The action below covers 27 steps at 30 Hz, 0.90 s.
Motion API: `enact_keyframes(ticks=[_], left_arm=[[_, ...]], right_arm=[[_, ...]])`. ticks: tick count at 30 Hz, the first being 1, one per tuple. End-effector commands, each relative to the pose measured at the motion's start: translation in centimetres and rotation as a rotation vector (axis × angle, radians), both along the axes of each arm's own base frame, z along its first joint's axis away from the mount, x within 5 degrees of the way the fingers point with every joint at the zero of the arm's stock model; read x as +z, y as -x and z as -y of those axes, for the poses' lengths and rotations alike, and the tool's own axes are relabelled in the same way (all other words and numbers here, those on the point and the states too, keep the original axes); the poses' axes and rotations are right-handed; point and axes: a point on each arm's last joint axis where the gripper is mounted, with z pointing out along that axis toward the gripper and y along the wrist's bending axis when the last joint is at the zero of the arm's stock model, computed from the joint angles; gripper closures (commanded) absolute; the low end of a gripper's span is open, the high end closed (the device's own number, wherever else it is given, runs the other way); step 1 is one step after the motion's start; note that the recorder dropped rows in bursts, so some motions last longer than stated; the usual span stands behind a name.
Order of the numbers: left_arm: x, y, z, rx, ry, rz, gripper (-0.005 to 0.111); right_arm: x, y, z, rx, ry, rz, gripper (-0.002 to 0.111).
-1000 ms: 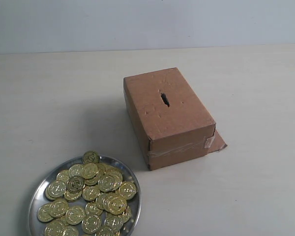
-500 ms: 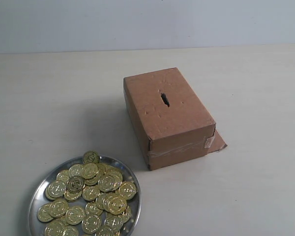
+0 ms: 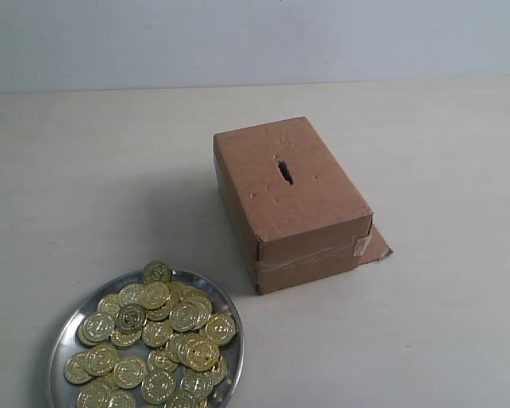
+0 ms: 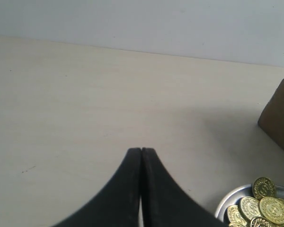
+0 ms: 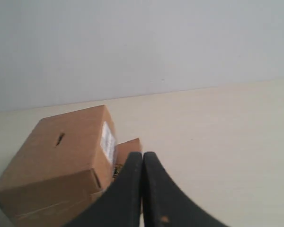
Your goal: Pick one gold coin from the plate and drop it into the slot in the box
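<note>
The box [image 3: 289,200] is brown cardboard, its top dented and pocked, and it sits on the pale table [image 3: 110,170]. In the exterior view its long axis runs from far left to near right. Clear tape [image 3: 363,246] crosses the near end, where a flap [image 3: 377,248] sticks out at the base. The slot [image 3: 285,171], a short dark ragged cut, lies mid-top and runs roughly along the box's length. In the right wrist view a white label [image 5: 107,141] shows on the long right face. The plate [image 3: 61,344], round and shiny silver, lies to the near left of the box, close to its near corner but apart from it, and is heaped with gold coins [image 3: 157,336]; one coin [image 3: 157,272] rests on the far rim. The left gripper [image 4: 141,150] is above bare table beside the plate, fingertips pressed together on nothing. The right gripper [image 5: 142,153], likewise closed and empty, is off the box's labelled long side.
</note>
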Motion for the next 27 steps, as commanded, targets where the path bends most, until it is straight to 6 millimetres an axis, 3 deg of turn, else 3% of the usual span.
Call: enact_keyframes(ticks=[1, 27], left_arm=[[0.08, 0.03, -0.02, 0.003, 0.0, 0.009, 0.107], [0.08, 0.03, -0.02, 0.003, -0.002, 0.009, 0.107]], right_arm=[[-0.21, -0.12, 0.49, -0.084, 0.033, 0.002, 0.108], [-0.29, -0.21, 1.32, -0.164, 0.153, 0.011, 0.108]])
